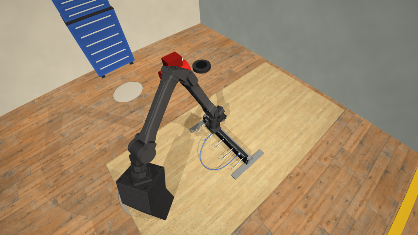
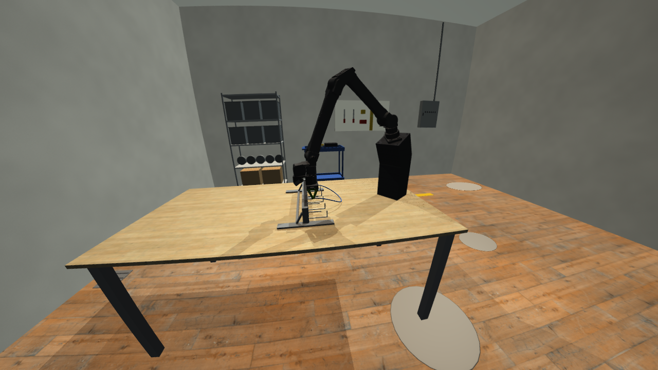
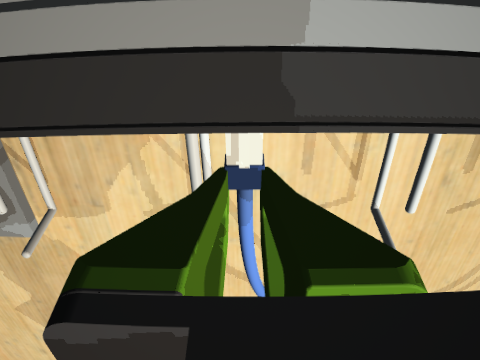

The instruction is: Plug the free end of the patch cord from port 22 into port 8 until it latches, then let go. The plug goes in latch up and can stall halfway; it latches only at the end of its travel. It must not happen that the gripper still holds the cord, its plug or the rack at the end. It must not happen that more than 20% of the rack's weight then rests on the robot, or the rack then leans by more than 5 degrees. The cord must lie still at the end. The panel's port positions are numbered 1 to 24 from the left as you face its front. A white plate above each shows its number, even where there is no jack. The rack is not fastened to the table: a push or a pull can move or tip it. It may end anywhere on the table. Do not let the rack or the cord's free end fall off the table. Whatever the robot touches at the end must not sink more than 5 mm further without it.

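Wrist view: the plug (image 3: 244, 172) on the free end of the blue patch cord (image 1: 200, 151) (image 2: 341, 198) (image 3: 246, 225) sits with its dark blue rear end between the green fingertips of the tool (image 1: 213, 133) (image 2: 313, 198) (image 3: 244, 181), which is nearly closed and grips it from both sides. Its pale front part runs up to the dark edge of the patch panel (image 1: 233, 147) (image 2: 304, 206) (image 3: 150, 95) and passes out of sight beneath it, so I cannot tell whether it is latched or which port it meets. From the plug the cord leaves between the fingers, and the top view shows it bowing out in a wide loop in front of the panel and back to the panel near its far end from the tool. Pale wire cable guides (image 1: 217, 144) (image 2: 325, 214) (image 3: 385, 170) stick out from the panel's front on both sides of the plug. The panel stands upright on flat grey feet (image 1: 248, 164) (image 2: 285, 226) on the wooden tabletop (image 1: 280, 96) (image 2: 184, 225) (image 3: 125, 170), with the black arm (image 1: 159, 111) (image 2: 324, 119) reaching over from its dark pedestal (image 1: 133, 194) (image 2: 393, 170).
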Tool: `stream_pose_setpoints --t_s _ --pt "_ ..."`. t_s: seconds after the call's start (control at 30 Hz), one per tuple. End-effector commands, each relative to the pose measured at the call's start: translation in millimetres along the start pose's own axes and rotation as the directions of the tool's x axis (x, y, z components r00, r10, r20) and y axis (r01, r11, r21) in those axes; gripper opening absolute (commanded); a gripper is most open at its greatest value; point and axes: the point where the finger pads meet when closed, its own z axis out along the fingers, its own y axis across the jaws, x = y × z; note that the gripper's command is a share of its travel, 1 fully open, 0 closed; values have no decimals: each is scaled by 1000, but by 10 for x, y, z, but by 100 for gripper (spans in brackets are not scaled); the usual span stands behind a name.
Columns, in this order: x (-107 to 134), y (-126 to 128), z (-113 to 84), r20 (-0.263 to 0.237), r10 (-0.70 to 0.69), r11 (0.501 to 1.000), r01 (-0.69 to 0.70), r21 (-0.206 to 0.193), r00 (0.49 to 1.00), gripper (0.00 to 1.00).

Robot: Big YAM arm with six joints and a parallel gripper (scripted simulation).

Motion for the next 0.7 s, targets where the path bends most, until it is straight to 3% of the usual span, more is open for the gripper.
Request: stream_pose_setpoints --t_s 0.0,0.67 --pt "-199 33 -167 40 3 1000 -2 -8 999 0" --pt "-250 50 -178 43 4 1000 -3 -9 999 0"
